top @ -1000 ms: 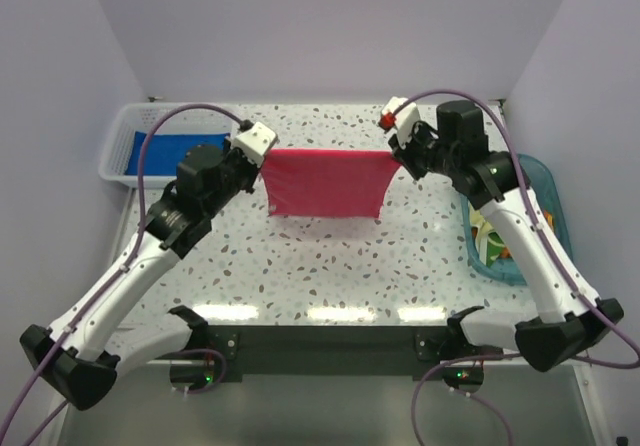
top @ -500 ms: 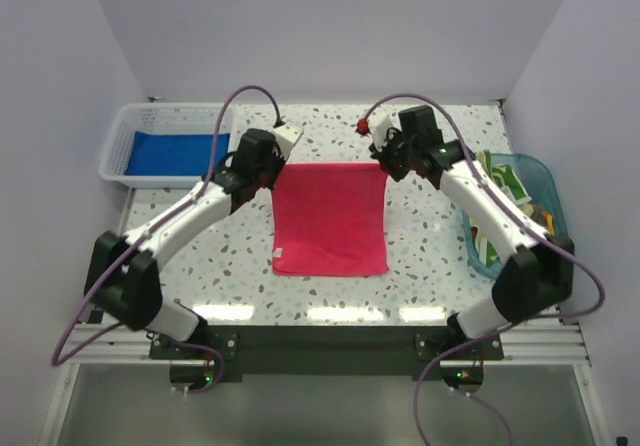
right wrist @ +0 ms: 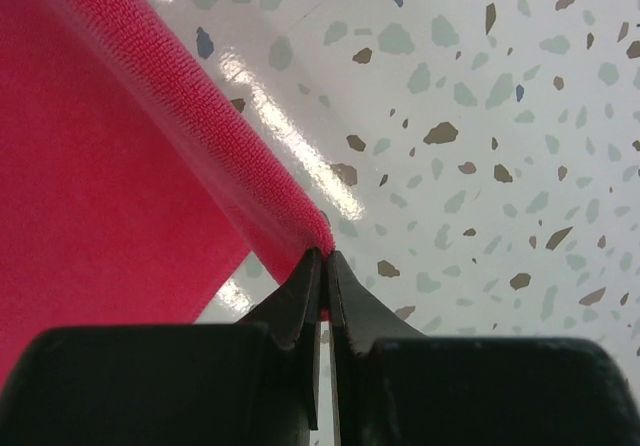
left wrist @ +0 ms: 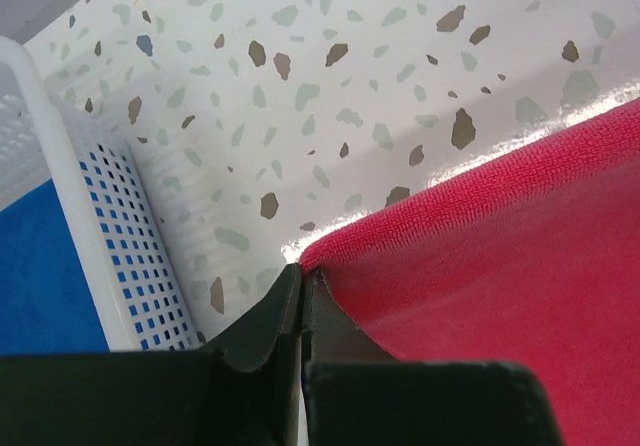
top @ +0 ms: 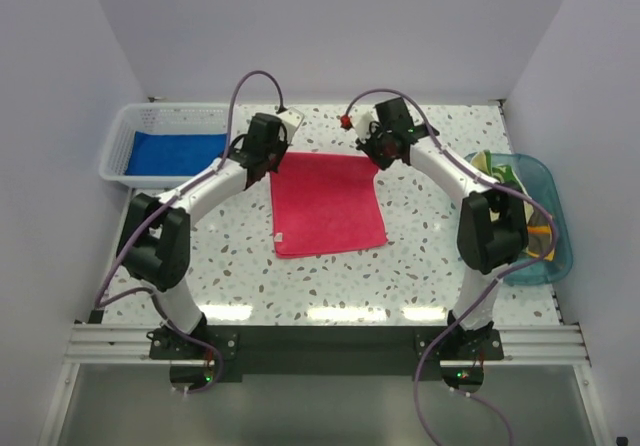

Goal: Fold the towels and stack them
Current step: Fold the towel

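A white tabletop (top: 430, 256) flecked with grey and brown chips filled the middle of the top view. Plain pale lavender walls boxed it in: a back wall (top: 330, 26) across the upper frame, a left wall (top: 50, 86) and a right wall (top: 590, 76) slanting down the sides. Bright patches of glare (top: 330, 313) sat in a row along the tabletop's near edge. Below ran a silver metal rail (top: 545, 338) and a dark panel (top: 330, 351), then a dull grey surface (top: 330, 411) at the bottom.

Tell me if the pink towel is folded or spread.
Spread. The pink towel hangs open with its far edge held above the table, no fold showing; left gripper and right gripper pinch its far corners.
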Robot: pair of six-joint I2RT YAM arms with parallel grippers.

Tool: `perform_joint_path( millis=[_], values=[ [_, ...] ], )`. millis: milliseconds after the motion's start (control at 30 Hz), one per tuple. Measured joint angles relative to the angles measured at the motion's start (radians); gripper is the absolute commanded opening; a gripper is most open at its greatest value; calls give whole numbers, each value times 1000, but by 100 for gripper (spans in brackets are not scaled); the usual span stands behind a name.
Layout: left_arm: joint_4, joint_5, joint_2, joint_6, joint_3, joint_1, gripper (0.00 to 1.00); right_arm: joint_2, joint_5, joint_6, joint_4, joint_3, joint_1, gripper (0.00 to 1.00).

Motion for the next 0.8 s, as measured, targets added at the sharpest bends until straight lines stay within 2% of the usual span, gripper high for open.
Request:
perform_joint_path(
  millis=[400, 633, 800],
  values=[
    [-47, 74, -208, -116, -227, -38, 0, -124, -27, 38, -44, -157, 3, 0],
    [-106, 95, -238, -210, -311, -64, 0, -167, -47, 143, -135, -193, 10, 0],
    [-139, 111, -252, -265, -347, -70, 0, -211, -50, 275, -167, -251, 13, 0]
  ],
)
